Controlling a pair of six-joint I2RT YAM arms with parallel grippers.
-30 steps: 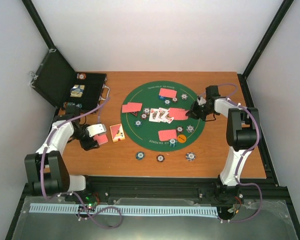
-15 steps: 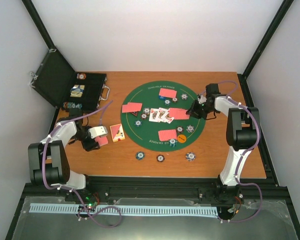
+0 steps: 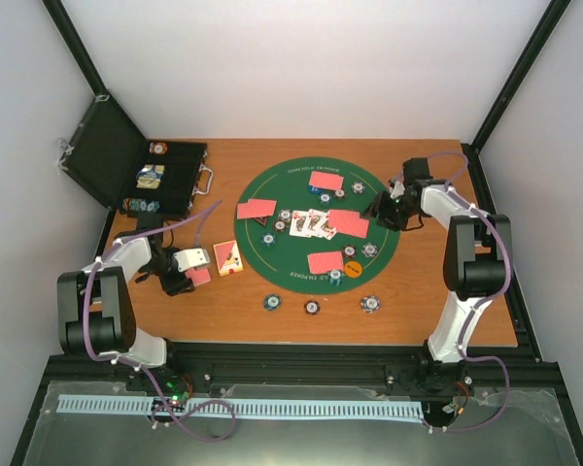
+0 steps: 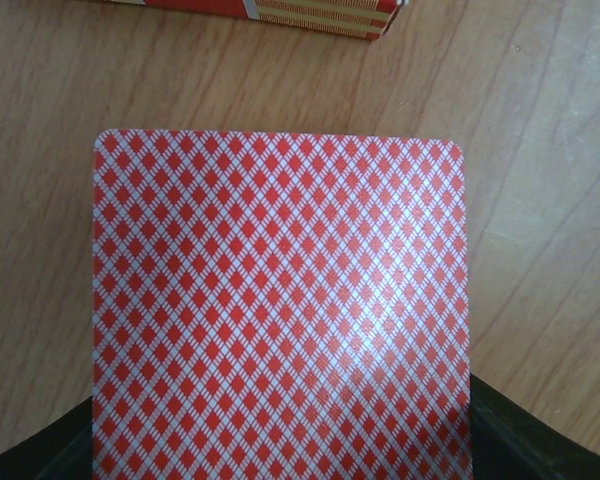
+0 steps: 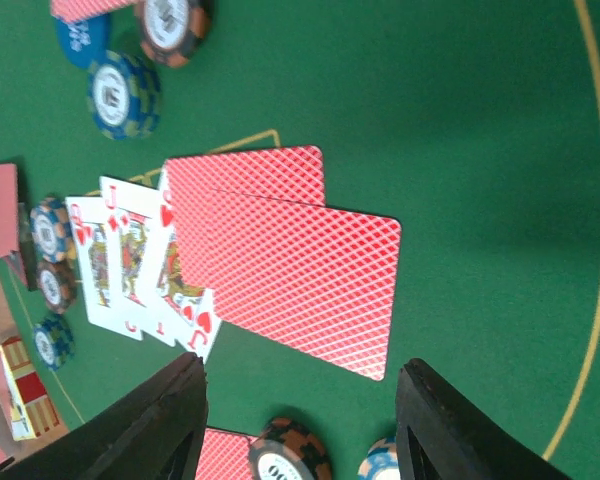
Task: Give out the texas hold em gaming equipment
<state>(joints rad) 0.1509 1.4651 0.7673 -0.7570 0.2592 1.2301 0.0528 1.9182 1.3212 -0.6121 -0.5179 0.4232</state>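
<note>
Hanging over the table (image 3: 418, 311) left of the mat (image 3: 272, 189), the red-backed card (image 4: 280, 310) at the left gripper (image 3: 188, 274), whose closure cannot be told, should be kept level, while the right gripper (image 5: 300, 420) is opening above two dealt cards (image 5: 290, 270)

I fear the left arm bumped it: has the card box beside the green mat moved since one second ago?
No. The card box keeps its place and angle just left of the green mat's edge.
</note>
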